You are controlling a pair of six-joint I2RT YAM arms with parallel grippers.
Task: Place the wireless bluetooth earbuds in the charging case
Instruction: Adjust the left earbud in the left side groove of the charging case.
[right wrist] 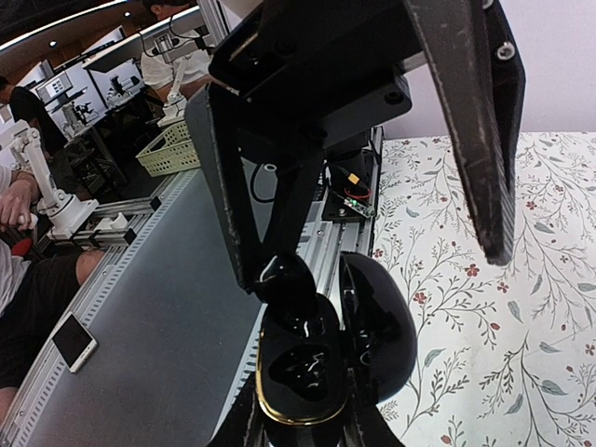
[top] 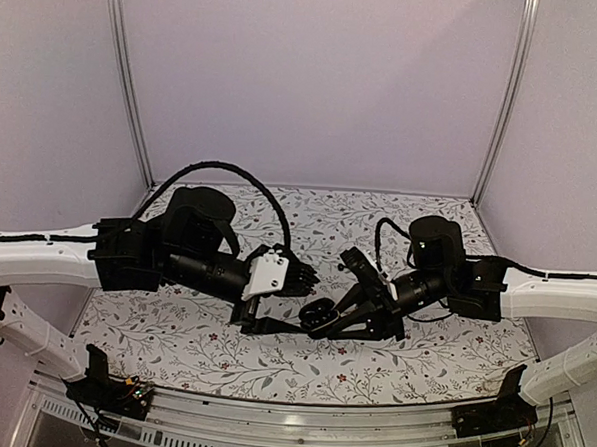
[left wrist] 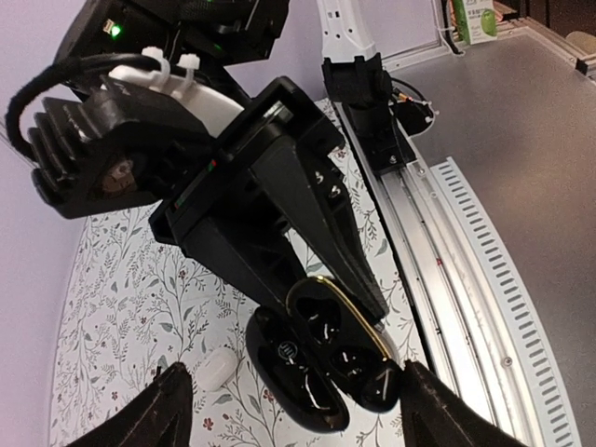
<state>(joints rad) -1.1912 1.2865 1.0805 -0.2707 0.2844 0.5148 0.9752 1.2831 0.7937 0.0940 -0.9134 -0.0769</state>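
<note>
The table [top: 421,365] is wearing a leafy floral-print cover, grey vines with tiny red blossoms all over, and a small white oval piece [left wrist: 216,365] is lying right on it.

Desk [top: 319,210] centre is jammed: right claw [right wrist: 303,419] grips the open case [top: 319,313], left claw [left wrist: 293,391] spread around it. White pebble [left wrist: 216,366] nearby. Rear desk is passable up to the walls [top: 306,74].

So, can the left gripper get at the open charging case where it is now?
Probably yes. The left gripper is open, its fingers either side of the charging case, which the right gripper holds with the lid open.
</note>
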